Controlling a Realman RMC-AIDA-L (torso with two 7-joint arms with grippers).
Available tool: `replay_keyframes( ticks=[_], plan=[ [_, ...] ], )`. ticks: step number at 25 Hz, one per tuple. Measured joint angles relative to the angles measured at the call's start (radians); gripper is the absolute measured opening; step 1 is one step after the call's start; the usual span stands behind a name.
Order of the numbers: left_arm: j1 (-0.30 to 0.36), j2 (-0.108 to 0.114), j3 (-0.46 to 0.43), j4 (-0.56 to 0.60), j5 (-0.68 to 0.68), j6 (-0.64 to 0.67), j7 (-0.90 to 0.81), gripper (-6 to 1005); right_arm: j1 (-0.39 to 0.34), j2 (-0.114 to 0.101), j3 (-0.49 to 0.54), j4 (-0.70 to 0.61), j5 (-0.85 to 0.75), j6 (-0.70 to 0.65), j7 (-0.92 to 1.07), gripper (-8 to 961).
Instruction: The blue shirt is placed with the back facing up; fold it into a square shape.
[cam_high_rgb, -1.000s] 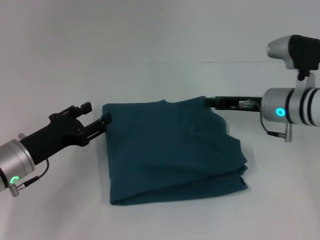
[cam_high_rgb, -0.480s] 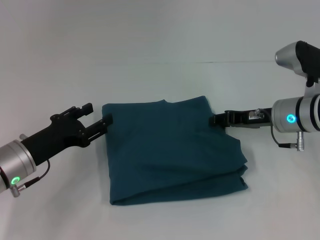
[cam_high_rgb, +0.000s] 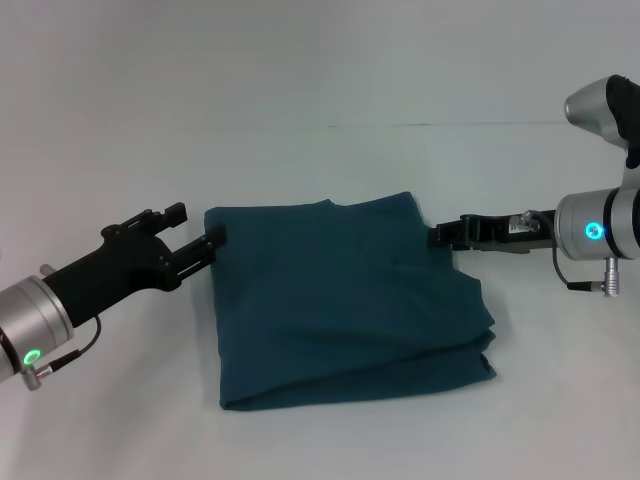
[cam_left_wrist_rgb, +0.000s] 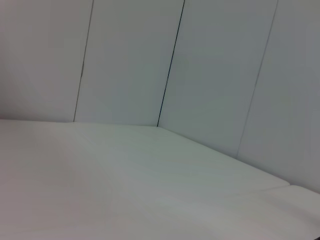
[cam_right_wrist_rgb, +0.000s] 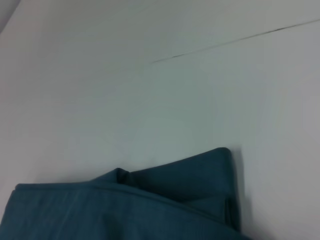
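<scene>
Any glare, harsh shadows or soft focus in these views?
Head view: even, diffuse light, only a faint shadow under the blue shirt, no glare. Left wrist view: just bare table and wall panels, flat light. Right wrist view: shirt slightly soft, thin shadow beside its corner.

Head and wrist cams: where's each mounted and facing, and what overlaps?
Head view: high on the robot, looking forward and down at the folded dark teal-blue cotton shirt; left end effector and right end effector at its far corners.
Left wrist view: white tabletop and wall panels; no robot parts.
Right wrist view: shirt corner; shared with head view.
</scene>
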Motion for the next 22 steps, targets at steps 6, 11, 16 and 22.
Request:
replay_keyframes(
  ticks=[6,11,16,22],
  plan=[
    [-0.003,0.001,0.000,0.002,-0.001,0.000,0.000,691,0.000,0.007,-0.001,0.008,-0.001,0.010,0.003,448],
    [-0.004,0.001,0.000,0.003,-0.001,0.000,0.000,691,-0.001,0.018,-0.001,0.010,-0.001,0.020,0.003,445],
    [-0.004,0.002,-0.002,0.004,-0.001,0.000,0.000,691,-0.002,0.028,0.001,0.010,-0.001,0.036,0.003,423],
    [-0.002,0.002,-0.003,0.004,-0.001,-0.001,0.000,691,-0.002,0.036,0.005,0.002,-0.001,0.042,-0.007,284]
  ],
)
